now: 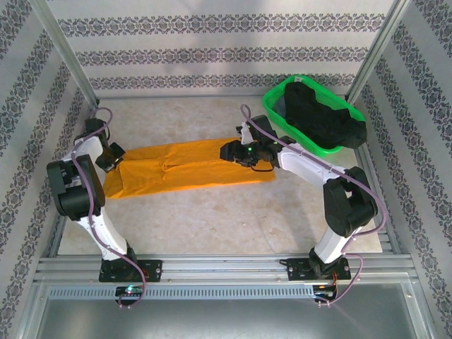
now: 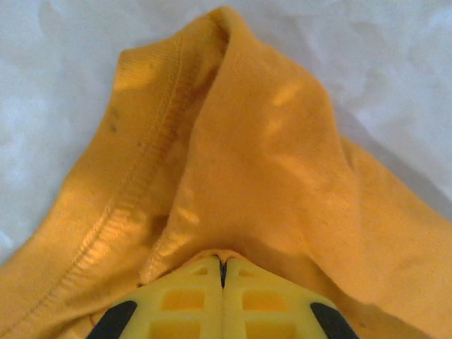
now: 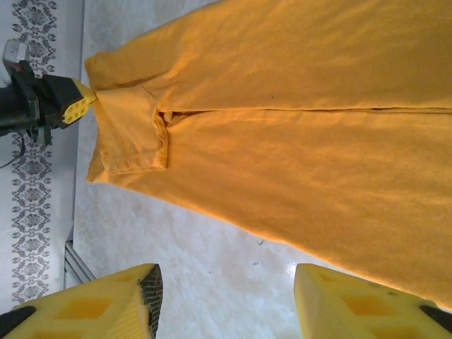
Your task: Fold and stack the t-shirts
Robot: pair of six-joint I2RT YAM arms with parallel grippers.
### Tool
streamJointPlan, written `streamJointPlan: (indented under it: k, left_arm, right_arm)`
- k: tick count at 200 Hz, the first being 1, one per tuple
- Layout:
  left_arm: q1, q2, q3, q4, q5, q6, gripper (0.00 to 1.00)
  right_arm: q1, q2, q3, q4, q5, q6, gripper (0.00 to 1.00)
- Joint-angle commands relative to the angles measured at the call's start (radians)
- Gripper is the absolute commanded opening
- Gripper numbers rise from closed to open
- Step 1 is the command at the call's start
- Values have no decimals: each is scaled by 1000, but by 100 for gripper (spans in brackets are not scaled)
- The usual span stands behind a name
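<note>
The pale, marbled counter [image 1: 212,219] carries an orange t-shirt [image 1: 187,169], folded into a long band and lying flat from the left side to the middle. A green mesh basket [image 1: 272,113] stands in the far right corner, apart from the shirt.

Cloth: orange t-shirt [image 2: 268,176] is matt and soft, with a raised double-stitched hem and a few small dark specks; black t-shirt [image 1: 328,120] is matt, its texture too dark to tell. Plastic: left gripper [image 2: 222,267] and right gripper [image 3: 226,282] are smooth yellow mouldings with recessed pockets, the right one with a black, finely textured inner pad; basket [image 1: 269,104] is glossy green mesh. Table [image 1: 212,226] has a pale, smooth, mottled top with slight sheen; frame rails [image 1: 226,267] are bare grey metal.
</note>
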Motion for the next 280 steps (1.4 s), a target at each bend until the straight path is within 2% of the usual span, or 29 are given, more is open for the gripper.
streamJointPlan:
  k: [1,18,36,59,72,87,98,118,142,191,216,255,280]
  left_arm:
    - [-6,26,54,-54,-60,38,29]
    - [-12,-1,62,-75,-80,25,47]
    - [-32,-89,34,-97,-122,-13,50]
    - [-63,-241,-82,-105,-73,-171,44]
    - [-94,-319,-169,-100,-28,-282,34]
    - [-161,-388,-279,-52,44,-413,27]
    - [-224,-410,-326,-32,76,-487,26]
    - [-320,-433,-414,36,80,-632,26]
    - [-352,-400,-492,115,76,-747,25]
    - [-335,-284,-459,119,11,-722,23]
    - [-308,-201,-400,119,-3,-688,23]
    - [-284,-68,-202,98,-29,-563,22]
    - [-286,78,-11,67,33,-490,22]
  right_arm:
    - [-18,-38,-29,-9,35,-1,52]
    - [-48,-40,-36,-29,67,-9,49]
    - [-89,-26,-23,-62,129,-29,45]
    - [-126,54,80,-163,224,-103,35]
    - [-132,132,177,-254,300,-149,31]
    - [-150,231,286,-330,338,-179,24]
    - [-159,299,366,-381,376,-199,20]
    - [-167,414,509,-475,431,-230,20]
    - [-167,526,637,-578,479,-251,20]
    - [-155,678,781,-784,553,-292,27]
    - [-143,702,797,-869,573,-303,27]
    - [-100,621,674,-911,651,-287,28]
    - [-69,544,533,-884,654,-243,28]
